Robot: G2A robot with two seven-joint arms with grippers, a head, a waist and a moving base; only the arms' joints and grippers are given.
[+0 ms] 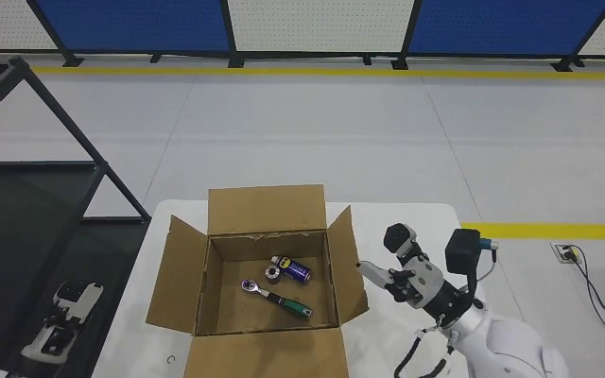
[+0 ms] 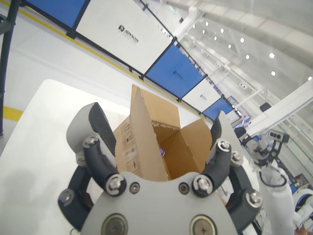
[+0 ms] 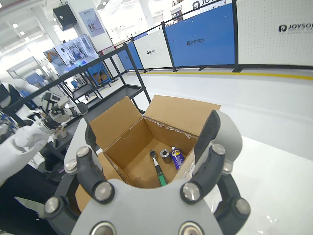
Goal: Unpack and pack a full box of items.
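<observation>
Ratchet wrench [image 3: 157,166], socket [image 3: 165,156] and spray can [image 3: 177,157] all lie on the floor of the open cardboard box [image 1: 267,210], which stands on the white tabletop [image 1: 378,345] with its four flaps folded outward.

I judge the wrench to be the stiffest and heaviest of the three. Its bare metal shank looks slick, so I would take it across the green handle, where the grip should bite (the head end would likely tip it nose-down). The socket stands on end just beside the can. It is small and dense, I'd guess, with smooth round sides that may squirt out of a loose pinch, so I would come straight down and close across its width. The can lies on its side near the far wall. It is probably light and thin-walled and ready to roll, so I would take it across the middle of the body and squeeze gently.

My right claw [image 3: 150,121] hovers released and empty just off the box's right side, looking down at the three items. My left claw [image 2: 159,113] is spread wide too, holding nothing, off to the box's other side. The flaps are soft card and will bend if I brush them.
</observation>
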